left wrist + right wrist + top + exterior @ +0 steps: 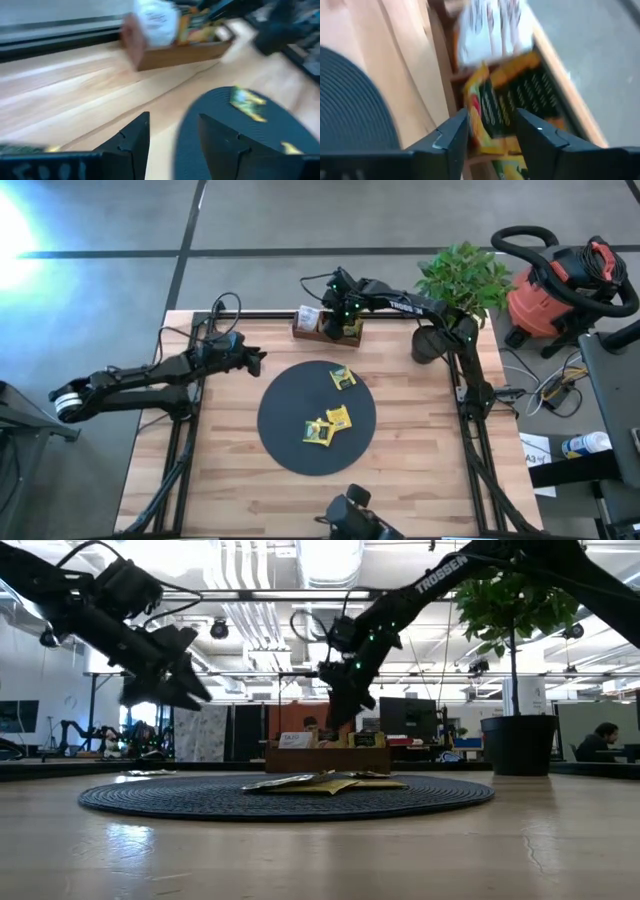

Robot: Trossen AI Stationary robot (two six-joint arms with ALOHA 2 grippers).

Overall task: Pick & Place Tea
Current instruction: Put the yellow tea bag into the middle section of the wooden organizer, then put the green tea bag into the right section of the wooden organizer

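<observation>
A black disc [317, 417] lies mid-table with three yellow tea packets flat on it [343, 377], [339, 416], [318, 431]. A brown wooden tray [328, 330] at the far edge holds more tea standing on edge. My right gripper [491, 112] slants down over the tray, open, with a yellow-and-black packet [487, 117] upright below its fingers. My left gripper [256, 361] hovers open and empty above the bare wood left of the disc, pointing toward the tray [175, 50]. My right gripper has both fingers still above the yellow packet, coming from above at a slant. The packet stands in the tray's compartment. I cannot tell whether either finger touches it.
White packets [490, 30] fill the tray's left compartment. A potted plant [462, 280] in a dark pot [430, 343] stands at the far right corner. A red shop vacuum [560, 290] sits off the table. Bare wood surrounds the disc.
</observation>
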